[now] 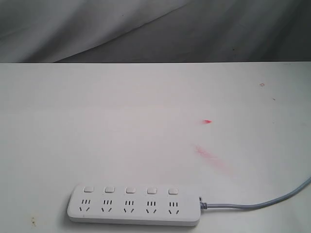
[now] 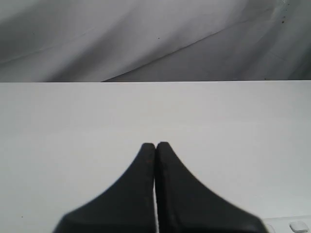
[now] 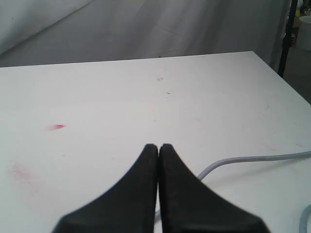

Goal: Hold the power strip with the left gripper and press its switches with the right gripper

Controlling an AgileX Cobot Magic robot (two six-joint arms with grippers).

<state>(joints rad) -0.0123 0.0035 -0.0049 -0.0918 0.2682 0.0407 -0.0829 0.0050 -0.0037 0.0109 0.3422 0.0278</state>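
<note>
A white power strip (image 1: 134, 206) lies flat at the table's (image 1: 146, 111) near edge, buttons (image 1: 130, 190) up for pressing, while the left gripper (image 2: 155, 145) and right gripper (image 3: 159, 146), both pinched closed and empty, hang clear of it.

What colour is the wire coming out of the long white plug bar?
Grey. The cord shows best in the exterior view.

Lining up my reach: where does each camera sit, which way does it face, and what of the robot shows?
Exterior: off the arms, looking down across the table to grey cloth; power strip nearest; no arm shows.
Left wrist: behind the shut left gripper, facing across the table; the power strip's corner just shows.
Right wrist: behind the shut right gripper, facing the cord.
Shared: exterior and right wrist both show the red mark and cord.
</note>
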